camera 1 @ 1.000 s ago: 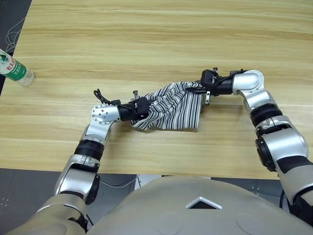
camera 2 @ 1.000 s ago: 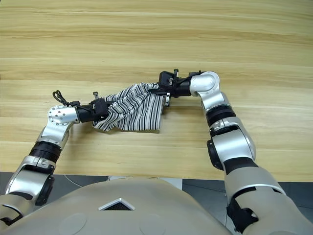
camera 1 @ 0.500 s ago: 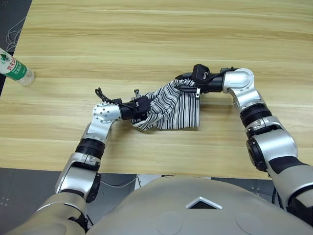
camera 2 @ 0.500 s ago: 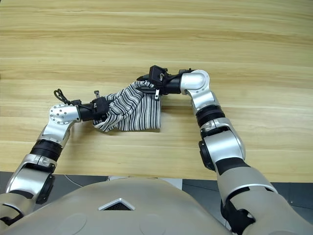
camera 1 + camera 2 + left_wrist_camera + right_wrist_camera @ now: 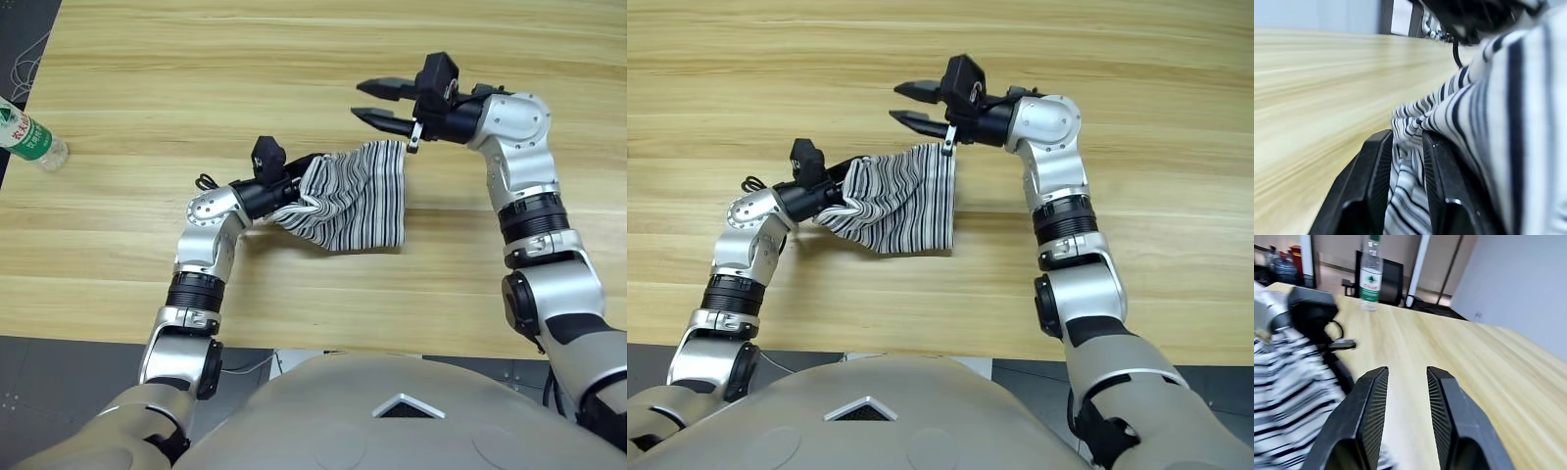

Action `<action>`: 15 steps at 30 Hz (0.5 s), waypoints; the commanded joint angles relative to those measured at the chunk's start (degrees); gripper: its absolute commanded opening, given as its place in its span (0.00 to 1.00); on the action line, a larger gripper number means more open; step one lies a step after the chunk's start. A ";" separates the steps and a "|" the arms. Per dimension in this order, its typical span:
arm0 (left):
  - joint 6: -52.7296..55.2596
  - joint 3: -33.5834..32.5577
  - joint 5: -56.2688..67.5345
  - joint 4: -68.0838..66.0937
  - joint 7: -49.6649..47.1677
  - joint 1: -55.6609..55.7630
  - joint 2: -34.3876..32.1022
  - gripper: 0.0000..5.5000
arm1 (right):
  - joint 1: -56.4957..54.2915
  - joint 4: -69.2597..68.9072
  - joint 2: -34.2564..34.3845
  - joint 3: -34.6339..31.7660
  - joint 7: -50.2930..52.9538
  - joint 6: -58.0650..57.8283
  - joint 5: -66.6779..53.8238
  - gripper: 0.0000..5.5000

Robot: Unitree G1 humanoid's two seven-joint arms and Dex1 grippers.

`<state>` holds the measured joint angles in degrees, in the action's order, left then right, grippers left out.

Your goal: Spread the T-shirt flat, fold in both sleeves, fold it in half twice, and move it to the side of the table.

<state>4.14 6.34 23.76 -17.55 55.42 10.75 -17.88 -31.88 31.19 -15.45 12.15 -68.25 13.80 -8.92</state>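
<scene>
Striped T-shirt (image 5: 358,196) lies bunched on the table (image 5: 294,59), soft, light and limp. Its crumpled end is pinched in the left gripper (image 5: 284,191); the right gripper (image 5: 367,100) hovers empty, fingers apart, above the far corner, likely the best hold.

1. One striped T-shirt (image 5: 358,196) is showing.
2. Two grippers are showing: one left gripper (image 5: 290,192) and one right gripper (image 5: 359,99).
3. One plastic water bottle (image 5: 29,137) is showing.
4. One wooden table (image 5: 294,59) is showing beneath them.
</scene>
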 commanded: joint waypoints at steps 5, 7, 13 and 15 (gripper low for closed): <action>3.95 -1.65 -0.03 1.96 -1.60 0.06 0.76 0.20 | 10.61 -3.76 -9.58 9.98 -6.60 1.39 9.63 0.26; 3.78 -1.94 -0.43 1.35 -1.72 0.32 1.01 0.20 | 10.38 -1.58 -9.36 10.30 -4.29 2.51 11.20 0.26; 3.00 -2.65 -1.27 -0.50 -1.80 1.10 1.55 0.20 | 8.06 4.26 -5.57 9.33 4.98 5.25 13.09 0.26; 2.82 -2.70 -1.44 -0.70 -1.84 1.12 1.70 0.20 | 7.62 4.87 -4.87 9.10 5.91 5.49 12.63 0.26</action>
<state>7.26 4.11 23.36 -17.74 54.20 11.00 -16.26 -23.79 34.63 -20.73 21.30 -63.43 19.57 2.47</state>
